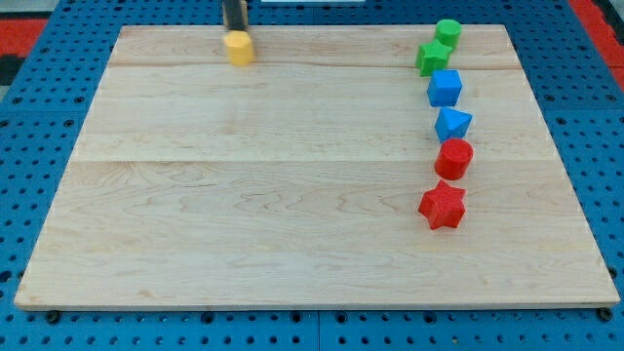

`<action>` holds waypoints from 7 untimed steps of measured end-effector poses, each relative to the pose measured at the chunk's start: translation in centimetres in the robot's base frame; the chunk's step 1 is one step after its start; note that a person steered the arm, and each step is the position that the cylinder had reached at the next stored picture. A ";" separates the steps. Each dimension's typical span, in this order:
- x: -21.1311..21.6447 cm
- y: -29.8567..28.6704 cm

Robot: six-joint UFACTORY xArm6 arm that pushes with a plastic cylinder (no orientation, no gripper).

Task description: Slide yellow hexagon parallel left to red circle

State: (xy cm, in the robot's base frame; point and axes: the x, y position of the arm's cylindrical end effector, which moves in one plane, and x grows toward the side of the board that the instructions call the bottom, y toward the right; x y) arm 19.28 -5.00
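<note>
The yellow hexagon lies near the view's top, left of centre, on the wooden board. My tip is right behind it, at its top edge, seemingly touching it. The red circle stands at the view's right, in a column of blocks, far right and lower than the yellow hexagon.
The right-hand column runs top to bottom: green circle, green star, blue cube, blue triangle, then the red circle and a red star. A blue pegboard surrounds the board.
</note>
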 end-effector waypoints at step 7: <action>9.7 -6.1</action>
State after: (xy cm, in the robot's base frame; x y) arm 29.02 -11.10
